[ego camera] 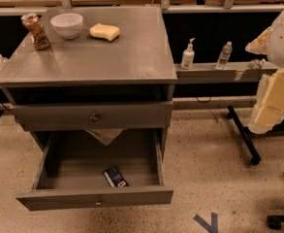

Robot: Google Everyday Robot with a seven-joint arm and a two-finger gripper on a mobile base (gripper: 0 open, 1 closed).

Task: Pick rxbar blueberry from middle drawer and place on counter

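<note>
You are going after the rxbar blueberry (pixel 115 177), lying flat in the open middle drawer (pixel 95 197) near its front edge, slightly right of centre. It is looking light, thin and slick-wrapped, so you should be pinching across its short width at mid-length. Its long axis is running diagonally, near end pointing toward the front right corner. The gripper (pixel 276 101) is hanging well beyond the counter's (pixel 132 57) right edge; it is open.
</note>
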